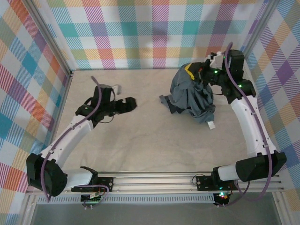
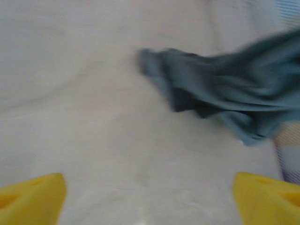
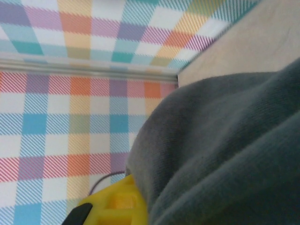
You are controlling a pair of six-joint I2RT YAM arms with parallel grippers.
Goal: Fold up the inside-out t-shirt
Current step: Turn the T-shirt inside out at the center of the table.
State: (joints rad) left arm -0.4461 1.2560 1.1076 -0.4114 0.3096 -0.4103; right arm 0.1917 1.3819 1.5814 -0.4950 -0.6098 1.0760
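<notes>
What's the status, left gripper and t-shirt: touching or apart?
Apart. The left wrist view shows the left gripper open over bare table, with the t-shirt lying well ahead of its fingertips.

The inside-out t-shirt (image 1: 191, 96), plain slate blue-grey cloth, is hanging in a crumpled bunch at the far right of the bench (image 1: 140, 140). Its top is being held up, its lower folds are trailing on the surface, and a small white tag (image 1: 212, 125) is showing at its near edge.

Open table (image 1: 150, 140) beside heaped t-shirt (image 1: 192, 96)
</notes>
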